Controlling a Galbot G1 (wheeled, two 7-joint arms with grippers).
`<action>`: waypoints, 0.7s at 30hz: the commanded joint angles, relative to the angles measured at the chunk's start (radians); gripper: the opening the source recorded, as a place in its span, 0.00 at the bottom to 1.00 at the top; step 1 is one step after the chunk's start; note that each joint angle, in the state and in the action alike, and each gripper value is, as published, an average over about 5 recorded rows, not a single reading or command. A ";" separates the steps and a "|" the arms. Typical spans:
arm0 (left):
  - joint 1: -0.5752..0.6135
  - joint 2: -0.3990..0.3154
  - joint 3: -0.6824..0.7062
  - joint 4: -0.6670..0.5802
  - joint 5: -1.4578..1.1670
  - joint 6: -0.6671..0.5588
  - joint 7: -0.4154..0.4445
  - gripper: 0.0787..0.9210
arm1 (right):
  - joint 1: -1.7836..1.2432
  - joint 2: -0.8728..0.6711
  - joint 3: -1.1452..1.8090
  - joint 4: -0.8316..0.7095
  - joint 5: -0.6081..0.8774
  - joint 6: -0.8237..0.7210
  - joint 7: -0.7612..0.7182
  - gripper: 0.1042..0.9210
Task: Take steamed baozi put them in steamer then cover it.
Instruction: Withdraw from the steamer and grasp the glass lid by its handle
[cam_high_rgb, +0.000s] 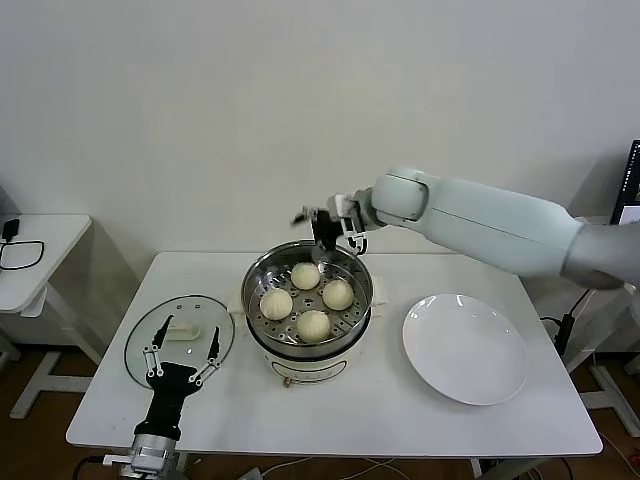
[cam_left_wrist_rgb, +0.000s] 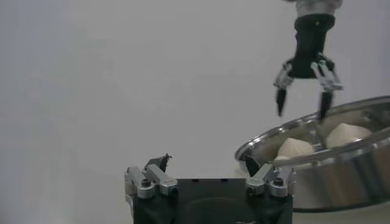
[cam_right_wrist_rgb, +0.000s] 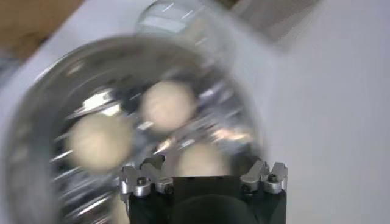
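The steamer (cam_high_rgb: 262, 322) stands mid-table with four baozi on its tray: (cam_high_rgb: 305, 275), (cam_high_rgb: 276, 303), (cam_high_rgb: 337, 294), (cam_high_rgb: 313, 325). My right gripper (cam_high_rgb: 330, 254) hangs open and empty just above the steamer's far rim. In the right wrist view its fingers (cam_right_wrist_rgb: 201, 163) are spread over the baozi (cam_right_wrist_rgb: 167, 105). It also shows in the left wrist view (cam_left_wrist_rgb: 303, 103), over the steamer (cam_left_wrist_rgb: 341, 176). The glass cover (cam_high_rgb: 150, 325) lies flat on the table left of the steamer, white handle (cam_high_rgb: 182, 331) up. My left gripper (cam_high_rgb: 182, 352) is open and empty over the cover's near edge.
An empty white plate (cam_high_rgb: 465, 348) lies right of the steamer. A white side table (cam_high_rgb: 40, 250) with a black cable stands at the far left. A wall rises behind the table.
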 joint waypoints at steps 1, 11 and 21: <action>-0.036 0.006 -0.013 0.011 0.119 0.017 -0.047 0.88 | -0.430 -0.224 0.458 0.168 0.025 0.251 0.766 0.88; -0.089 0.020 -0.021 0.082 0.249 0.015 -0.078 0.88 | -1.069 -0.171 1.037 0.171 -0.122 0.377 0.805 0.88; -0.122 0.061 -0.054 0.221 0.533 -0.042 -0.116 0.88 | -1.443 0.027 1.427 0.121 -0.217 0.507 0.700 0.88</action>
